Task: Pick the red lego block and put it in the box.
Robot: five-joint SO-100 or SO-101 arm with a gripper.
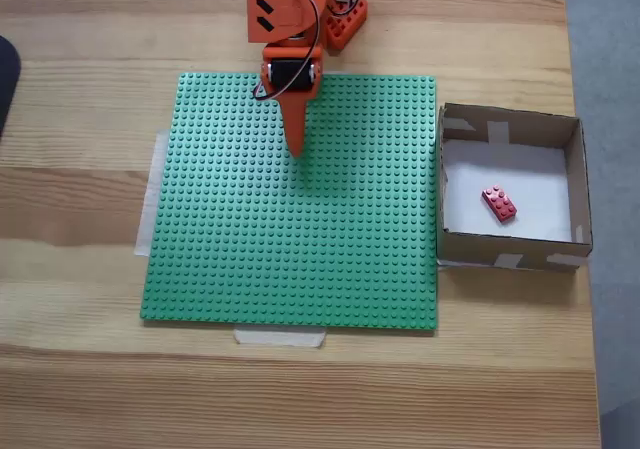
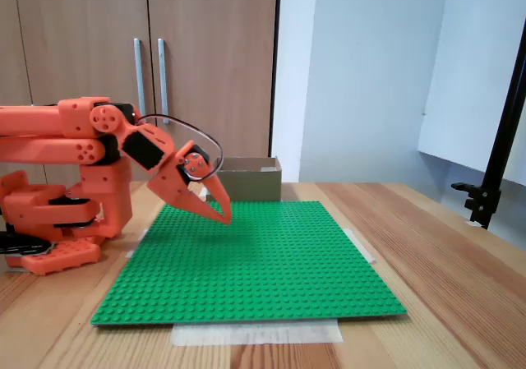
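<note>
One red lego block [image 1: 499, 203] inside one box [image 1: 575, 184], one empty, closed pincer [image 1: 295, 149] above one green baseplate [image 1: 300, 249]

I see an orange 3D-printed plastic arm [image 2: 74, 135] built of blocky segments, with black servo bodies set into its joints. A thin black cable [image 2: 193, 135] loops at centre left of the side-on fixed view. The orange two-finger gripper [image 2: 223, 214] tapers to pointed tips.
</note>
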